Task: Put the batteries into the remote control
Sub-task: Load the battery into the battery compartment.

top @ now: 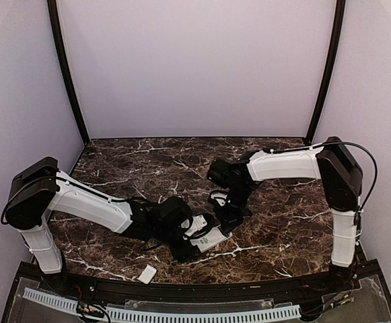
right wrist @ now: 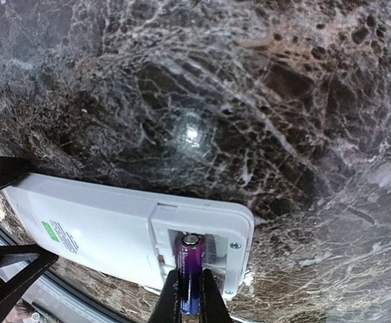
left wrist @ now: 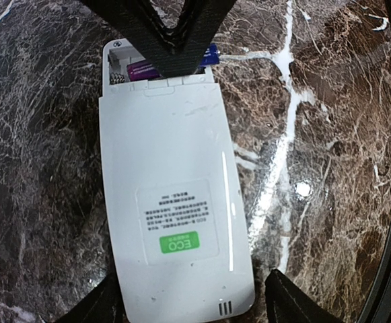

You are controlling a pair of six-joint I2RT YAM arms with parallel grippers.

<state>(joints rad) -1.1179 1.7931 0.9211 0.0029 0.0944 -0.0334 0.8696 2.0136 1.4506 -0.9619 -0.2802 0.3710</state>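
Observation:
The remote control (left wrist: 168,188) lies face down on the marble, its white back with a green ECO label up and its battery bay (right wrist: 212,249) uncovered. It also shows in the top view (top: 208,237). My left gripper (left wrist: 188,299) straddles the remote's label end with a finger against each side. My right gripper (right wrist: 190,279) is shut on a purple-blue battery (right wrist: 190,256), which is tilted with its metal tip inside the bay. That battery shows under the right fingers in the left wrist view (left wrist: 141,69). The pale battery is out of view.
The small white cover plate (top: 147,272) lies on the table near the front edge, left of the grippers. A black raised rim (top: 202,288) runs along the table's front. Both arms meet at the near centre of the marble table (top: 148,161).

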